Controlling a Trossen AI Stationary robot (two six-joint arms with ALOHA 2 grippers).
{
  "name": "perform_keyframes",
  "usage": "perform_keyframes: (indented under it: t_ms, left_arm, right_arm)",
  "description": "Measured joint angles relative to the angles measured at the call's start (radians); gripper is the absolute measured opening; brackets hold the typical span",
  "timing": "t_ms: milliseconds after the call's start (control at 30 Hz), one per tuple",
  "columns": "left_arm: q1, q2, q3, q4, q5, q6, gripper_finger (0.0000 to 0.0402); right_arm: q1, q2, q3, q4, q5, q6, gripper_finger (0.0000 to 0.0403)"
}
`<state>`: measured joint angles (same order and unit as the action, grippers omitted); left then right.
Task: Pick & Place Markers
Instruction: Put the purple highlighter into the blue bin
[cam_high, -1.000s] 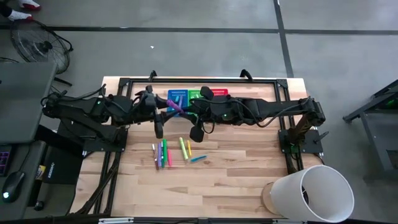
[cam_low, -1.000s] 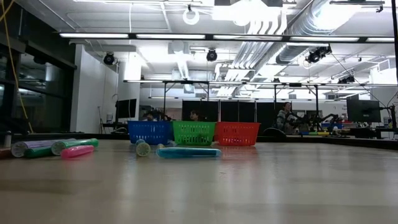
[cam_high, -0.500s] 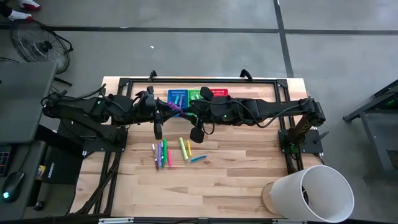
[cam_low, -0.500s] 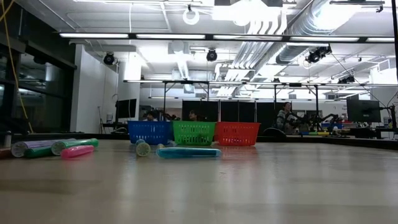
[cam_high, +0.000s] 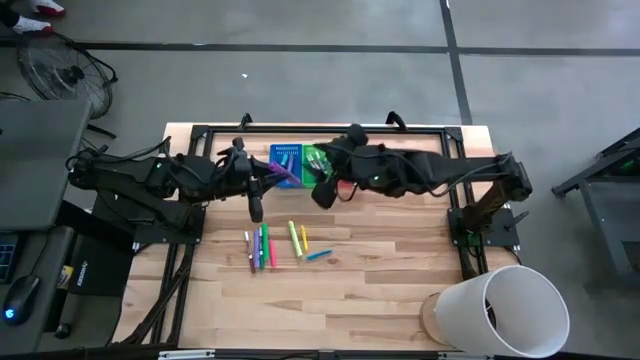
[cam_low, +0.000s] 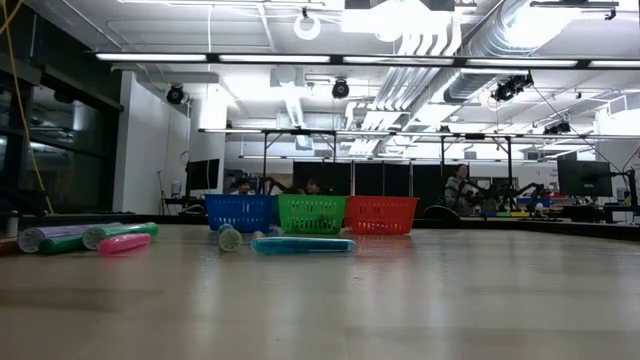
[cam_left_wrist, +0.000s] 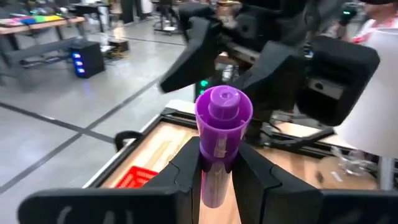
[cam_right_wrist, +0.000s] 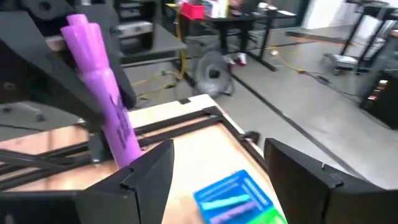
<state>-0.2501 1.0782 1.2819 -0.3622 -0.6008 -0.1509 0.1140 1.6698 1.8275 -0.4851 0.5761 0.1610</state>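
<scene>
On the pale, grained wooden table (cam_high: 380, 290), the left gripper (cam_high: 272, 176) hangs over the back half, just at 9 o'clock of the blue basket (cam_high: 286, 156). Its 2 dark, flat-sided fingers (cam_left_wrist: 186, 165) are clamped on a purple marker (cam_left_wrist: 220, 140), a smooth plastic cylinder with a stepped round cap, held upright between them in the left wrist view.

The blue basket, the green basket (cam_low: 311, 213) and the red basket (cam_low: 381, 214) are small rectangular mesh tubs standing in a row, side by side. The blue one already has a light blue marker (cam_right_wrist: 224, 203) lying inside.

At 6 o'clock of the baskets, the loose markers (cam_high: 261, 246) lie flat on the wood: a tight cluster of thin sticks in green, pink and red, then 2 yellow-green ones (cam_high: 297, 238) at its 3 o'clock, then a single blue one (cam_high: 319, 254).

The right gripper (cam_high: 322, 172) is above the green basket, its 2 blocky dark jaws standing wide apart with nothing between them. At 5 o'clock of the table stands a white cylindrical bin (cam_high: 503, 312).
</scene>
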Motion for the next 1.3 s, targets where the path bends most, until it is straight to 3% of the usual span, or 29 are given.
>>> perform_keyframes:
  t_ms: [267,400,567,733,967,1300]
  left_arm:
    - [0.004,-0.001,0.0,-0.086,-0.158,-0.061,0.0057]
    - [0.063,-0.001,0.0,-0.185,-0.155,-0.165,0.0057]
    - [0.188,-0.001,0.0,-0.299,-0.052,-0.277,0.0057]
    - [0.352,0.017,0.0,-0.36,0.106,-0.302,0.0057]
    - [0.548,0.125,0.001,-0.423,0.342,-0.299,0.0057]
    - [0.732,0.323,0.0,-0.422,0.613,-0.293,0.0057]
  right_arm:
    - [0.001,-0.06,0.0,-0.202,0.129,0.116,0.0239]
    - [0.001,-0.068,0.0,-0.344,0.165,0.203,0.0239]
    - [0.002,-0.069,-0.004,-0.48,0.174,0.292,0.024]
    - [0.001,-0.069,-0.036,-0.5,0.173,0.314,0.0239]
    - [0.001,-0.069,-0.074,-0.5,0.149,0.314,0.024]
    - [0.004,-0.069,-0.111,-0.517,0.143,0.363,0.024]
